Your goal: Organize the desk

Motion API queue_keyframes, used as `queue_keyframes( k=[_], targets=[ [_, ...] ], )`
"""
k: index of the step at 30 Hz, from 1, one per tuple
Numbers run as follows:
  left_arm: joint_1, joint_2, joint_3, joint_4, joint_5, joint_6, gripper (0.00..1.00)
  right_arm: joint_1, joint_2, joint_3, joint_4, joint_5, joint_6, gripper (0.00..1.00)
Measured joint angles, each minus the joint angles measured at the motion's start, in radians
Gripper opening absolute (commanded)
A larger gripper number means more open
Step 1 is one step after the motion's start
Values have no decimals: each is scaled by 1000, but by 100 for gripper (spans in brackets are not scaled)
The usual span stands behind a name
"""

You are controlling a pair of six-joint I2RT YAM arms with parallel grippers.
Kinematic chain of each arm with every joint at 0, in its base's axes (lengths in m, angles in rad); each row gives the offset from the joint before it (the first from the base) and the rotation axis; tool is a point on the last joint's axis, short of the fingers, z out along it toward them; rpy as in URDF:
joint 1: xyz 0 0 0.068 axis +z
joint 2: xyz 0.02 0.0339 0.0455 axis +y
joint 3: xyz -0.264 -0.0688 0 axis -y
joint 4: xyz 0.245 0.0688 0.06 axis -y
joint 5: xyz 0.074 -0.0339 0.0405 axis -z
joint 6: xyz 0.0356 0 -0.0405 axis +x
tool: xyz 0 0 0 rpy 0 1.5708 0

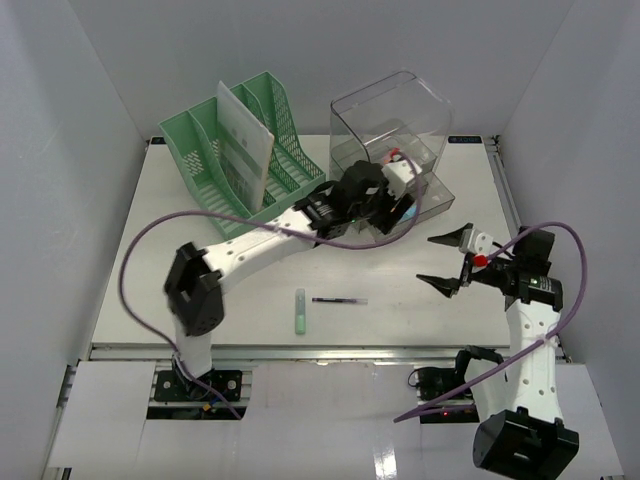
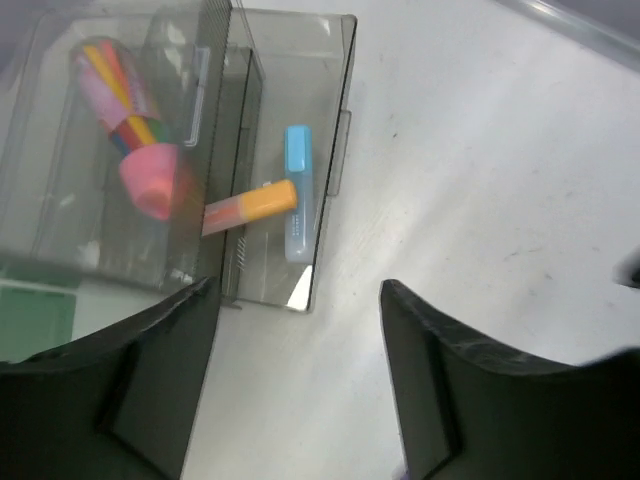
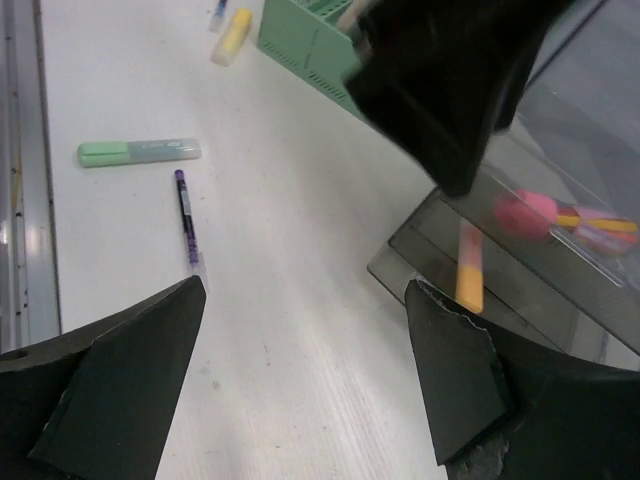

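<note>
On desk [image 1: 400, 285], green marker [image 1: 299, 311] beside pen [image 1: 339, 300].

Looks down past the right gripper [image 3: 305, 290], spread wide with nothing between its two dark fingers [image 3: 120, 380], onto the white desk [image 3: 300, 400]. Takes in a green highlighter [image 3: 138, 152] lying near the metal rail [image 3: 20, 200] at the left edge, and just beside it, not touching, a thin purple pen [image 3: 186, 220] set crosswise to it. Catches a yellow highlighter [image 3: 235, 35] at the top, near the green file rack [image 3: 310, 40]. Meets the dark bulk of the left arm [image 3: 450, 80] at upper right, above a smoky clear drawer [image 3: 410, 255] holding an orange highlighter [image 3: 468, 275]. Glimpses a pink object [image 3: 522, 212] with coloured pens behind the clear wall.
</note>
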Motion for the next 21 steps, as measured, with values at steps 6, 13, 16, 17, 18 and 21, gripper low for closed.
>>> queue_keyframes(
  k=[6,13,16,17,18,21],
  targets=[
    [1,-604,-473,48,-20,-96,98,331,100,78,-164,149,-175,92],
    [19,-1144,-842,5,-154,-241,98,894,296,87,-72,532,-199,94],
    [20,-1317,-945,-90,-239,-291,98,1044,459,124,-45,681,-255,93],
    [20,-1368,-961,-122,-262,-304,98,1075,509,137,-32,721,-271,92],
    [20,-1418,-976,-152,-286,-317,98,1105,558,150,-19,760,-288,91],
    [21,-1545,-992,-205,-342,-351,98,1178,679,212,4,853,-330,88]
  ],
)
